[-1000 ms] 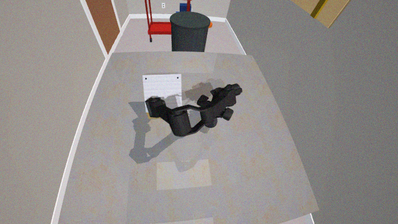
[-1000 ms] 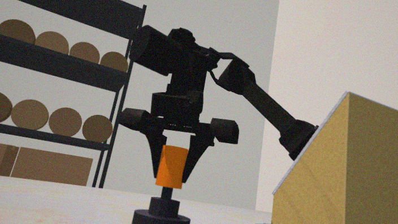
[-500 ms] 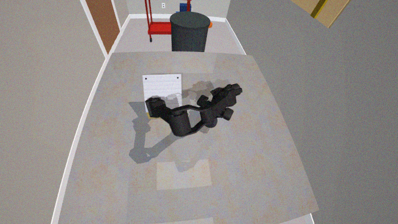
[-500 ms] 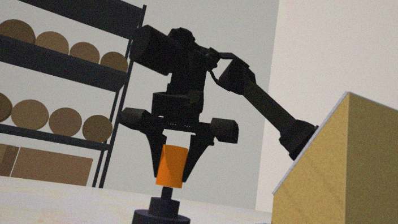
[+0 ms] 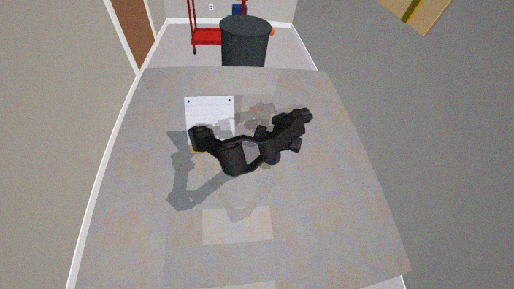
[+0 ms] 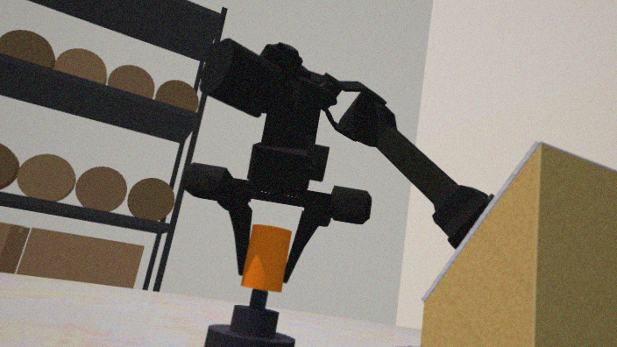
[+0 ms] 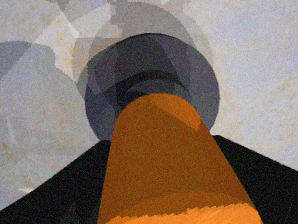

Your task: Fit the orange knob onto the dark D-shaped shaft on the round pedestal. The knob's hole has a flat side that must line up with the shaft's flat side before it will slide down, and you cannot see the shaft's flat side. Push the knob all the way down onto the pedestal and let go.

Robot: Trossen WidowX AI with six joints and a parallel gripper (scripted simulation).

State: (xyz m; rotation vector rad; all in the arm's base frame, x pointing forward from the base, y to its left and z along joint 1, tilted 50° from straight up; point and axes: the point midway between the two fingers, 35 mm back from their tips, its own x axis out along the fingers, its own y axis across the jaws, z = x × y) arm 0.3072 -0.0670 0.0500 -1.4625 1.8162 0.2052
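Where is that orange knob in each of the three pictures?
Top: not visible, hidden under the black arm.
Exterior: low center, orange knob between the end effector's fingers.
Wrist: filling the lower middle.
Shared landmark: the round pedestal directly under it.

Arm [image 6: 412,166] bent over, pincer [image 6: 263,273] clamped, pointing down.
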